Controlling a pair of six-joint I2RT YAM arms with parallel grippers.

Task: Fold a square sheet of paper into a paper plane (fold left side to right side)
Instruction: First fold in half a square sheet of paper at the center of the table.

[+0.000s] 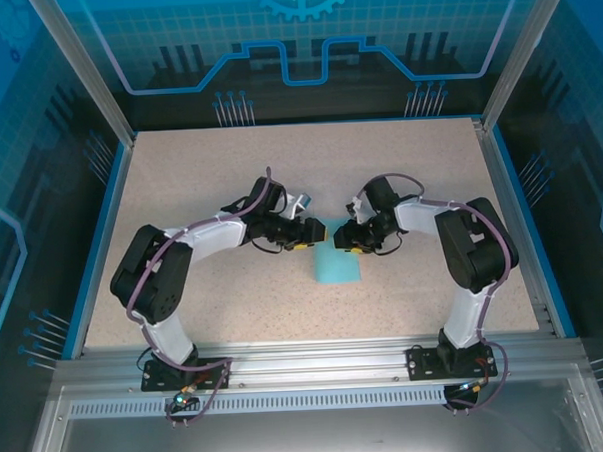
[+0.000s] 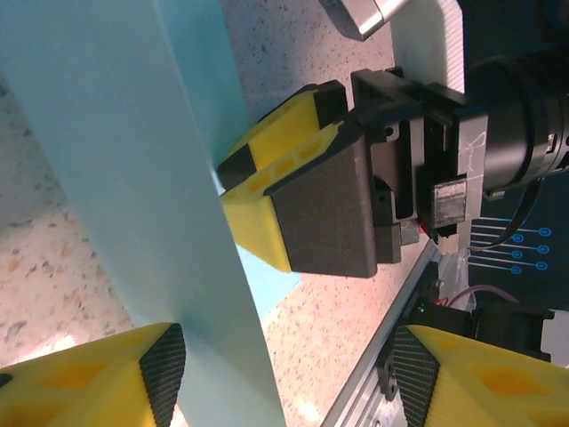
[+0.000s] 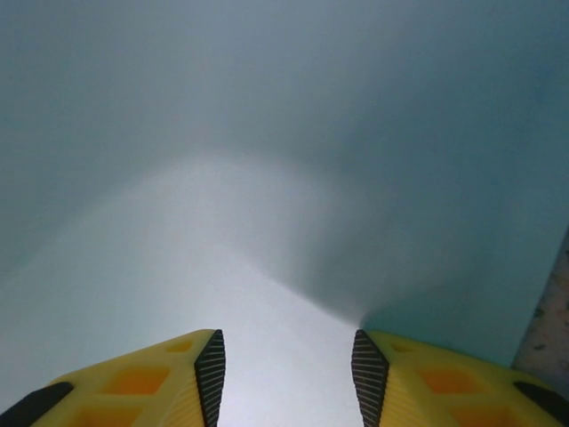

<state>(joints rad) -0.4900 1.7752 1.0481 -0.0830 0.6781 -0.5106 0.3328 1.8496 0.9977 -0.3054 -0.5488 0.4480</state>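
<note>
Blue paper mid-table, both grippers nose to nose over it

Matte, speckled beige table [image 1: 180, 191], with white arms [image 1: 154, 282] coming in from 9 and 3 o'clock. The thin, smooth cyan paper [image 1: 338, 269] sits dead centre, long axis roughly 12 to 6. Its 6 o'clock edge lies flat and its 12 o'clock end shows between the grippers. Left gripper [image 1: 315, 230] has its jaws wide apart, gripping nothing, with the paper passing by its ribbed yellow fingers [image 2: 89, 378]. Right gripper [image 1: 342, 236] has its jaws apart too, not pinching, with blurry paper right in front.

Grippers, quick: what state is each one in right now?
Left gripper: open, light-blue paper running past one finger, not clamped.
Right gripper: open, the paper close in front, not gripped.
</note>
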